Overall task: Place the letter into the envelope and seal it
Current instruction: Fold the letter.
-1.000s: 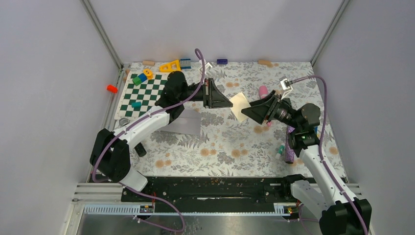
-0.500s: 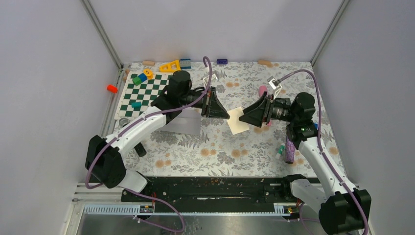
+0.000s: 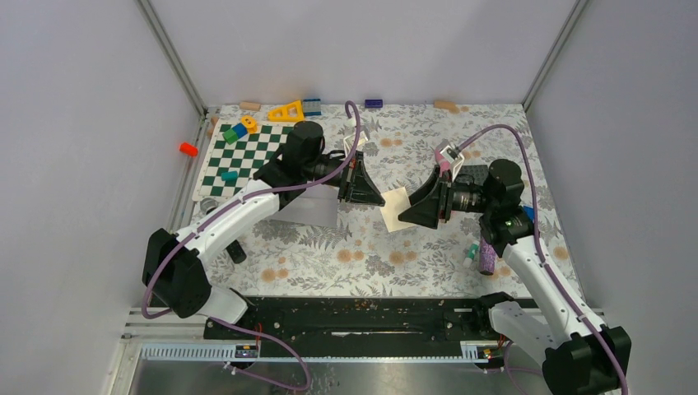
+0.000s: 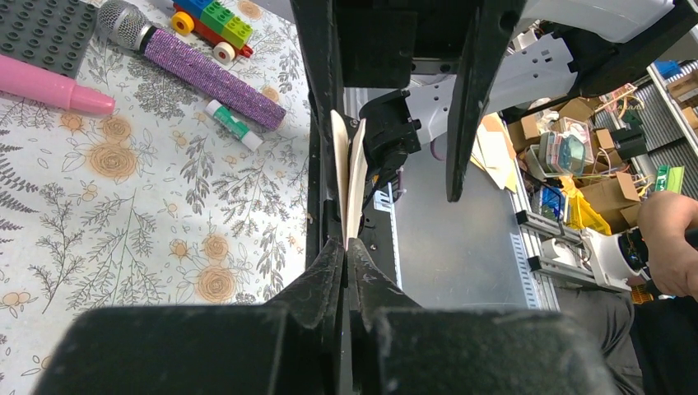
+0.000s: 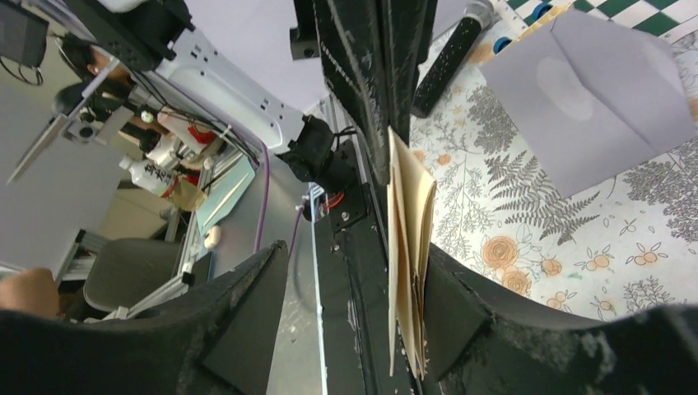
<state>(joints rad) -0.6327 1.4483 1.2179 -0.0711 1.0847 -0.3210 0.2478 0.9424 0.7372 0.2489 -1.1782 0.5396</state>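
letter [image 3: 397, 208]: folded cream sheet, in the air over mid-table | envelope [image 3: 311, 211]: flat on floral tablecloth [image 3: 362, 255], left of letter, under left arm, near edge of checkered mat [image 3: 239, 160] | left gripper [image 3: 381, 201]: fingers pressed together, pinching letter's left edge | right gripper [image 3: 402, 222]: jaws spread around letter's right side

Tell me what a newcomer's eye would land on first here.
The two arms meet nose to nose over mid-table. The left gripper pinches a folded cream letter, and the right gripper has its open jaws straddling the other edge. To the left, the grey-lavender envelope lies flat under the left arm.
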